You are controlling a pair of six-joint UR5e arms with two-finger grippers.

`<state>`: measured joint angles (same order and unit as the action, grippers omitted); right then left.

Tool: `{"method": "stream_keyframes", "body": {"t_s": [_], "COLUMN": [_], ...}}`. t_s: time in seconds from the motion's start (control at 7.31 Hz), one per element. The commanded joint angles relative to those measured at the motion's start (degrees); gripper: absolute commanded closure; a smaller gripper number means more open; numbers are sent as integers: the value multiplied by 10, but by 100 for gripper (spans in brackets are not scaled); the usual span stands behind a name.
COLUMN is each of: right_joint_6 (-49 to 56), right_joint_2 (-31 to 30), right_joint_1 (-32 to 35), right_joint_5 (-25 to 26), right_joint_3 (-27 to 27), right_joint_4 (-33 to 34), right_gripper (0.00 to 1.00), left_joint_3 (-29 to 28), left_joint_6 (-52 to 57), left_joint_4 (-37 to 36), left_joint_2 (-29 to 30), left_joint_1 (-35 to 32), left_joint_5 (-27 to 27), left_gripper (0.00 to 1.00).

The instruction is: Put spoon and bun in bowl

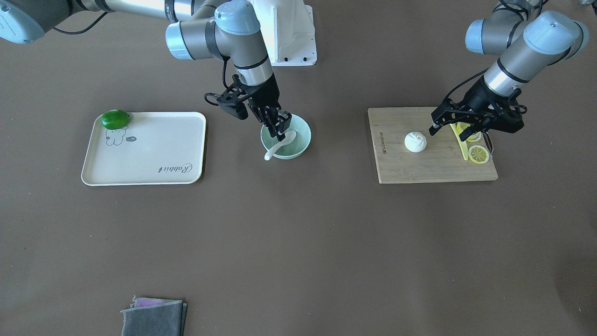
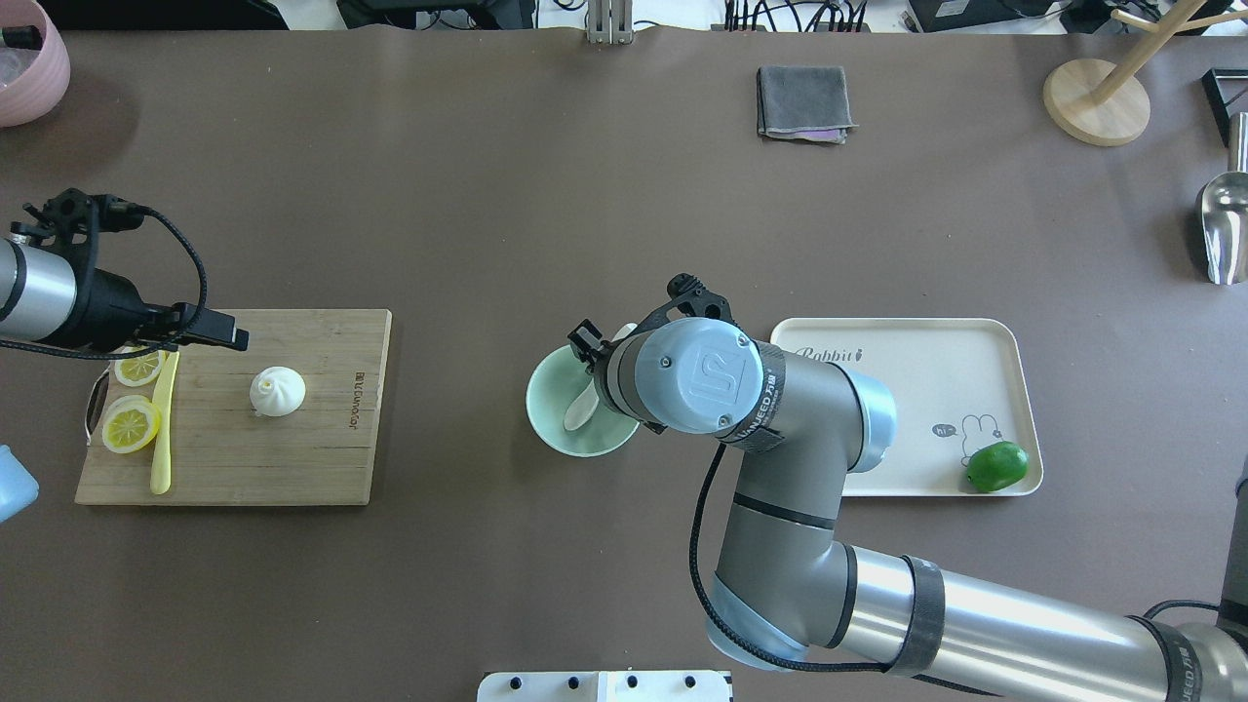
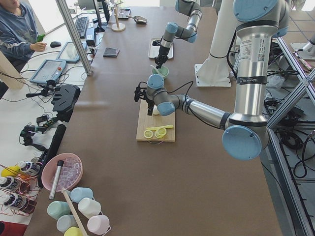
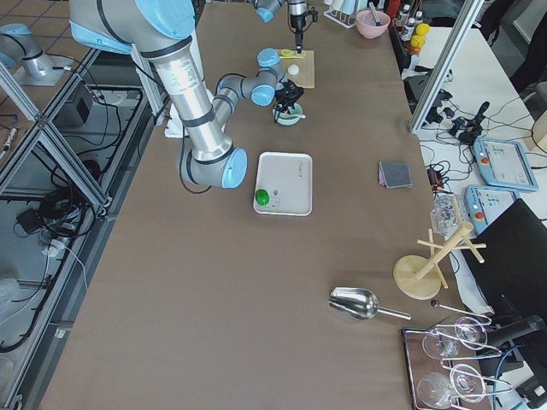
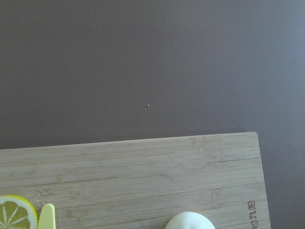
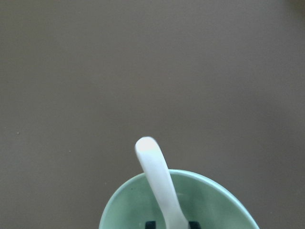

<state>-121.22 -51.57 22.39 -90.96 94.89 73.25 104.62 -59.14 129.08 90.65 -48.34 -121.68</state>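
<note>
The white spoon point(image 1: 275, 149) lies in the mint-green bowl point(image 1: 303, 140), its handle out over the rim; it also shows in the right wrist view point(image 6: 157, 176). My right gripper point(image 1: 281, 133) reaches into the bowl, fingers close on either side of the spoon's scoop end. The white bun point(image 1: 415, 141) sits on the wooden cutting board point(image 1: 419, 168) and peeks into the left wrist view point(image 5: 188, 221). My left gripper point(image 1: 436, 123) is open and hovers over the board beside the bun, apart from it.
A pale-yellow knife point(image 1: 459, 142) and lemon slices point(image 1: 479, 154) lie on the board under my left wrist. A cream tray point(image 1: 144, 158) with a green lime point(image 1: 115, 119) sits beside the bowl. A folded grey cloth point(image 1: 154, 317) lies at the operators' edge.
</note>
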Motion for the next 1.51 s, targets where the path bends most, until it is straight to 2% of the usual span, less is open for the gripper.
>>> {"method": "stream_keyframes", "body": {"t_s": [0.0,0.27,0.41,0.68,1.09,1.23,1.37], "right_joint_6": [17,65,89,96,99,109,145], "right_joint_2": [-5,-28,-40,-49,-61,-74,-125], "right_joint_1": [29,69,81,98,105,118,130], "right_joint_5": [-11,-65,-72,-94,-98,-111,-129], "right_joint_3": [8,9,10,26,34,42,79], "right_joint_4": [2,0,0,0,0,0,0], "right_gripper": [0,0,0,0,0,0,0], "left_joint_3": [0,-7,-13,-12,10,29,24], "left_joint_6": [-19,-19,-19,-21,-22,-28,-86], "left_joint_4": [-1,-2,-3,-3,1,1,-2], "left_joint_2": [1,-4,-3,-3,14,45,101], "left_joint_1": [66,97,113,118,118,119,133], "left_joint_5": [86,109,134,138,133,131,133], "left_gripper": [4,8,13,100,100,100,100]}}
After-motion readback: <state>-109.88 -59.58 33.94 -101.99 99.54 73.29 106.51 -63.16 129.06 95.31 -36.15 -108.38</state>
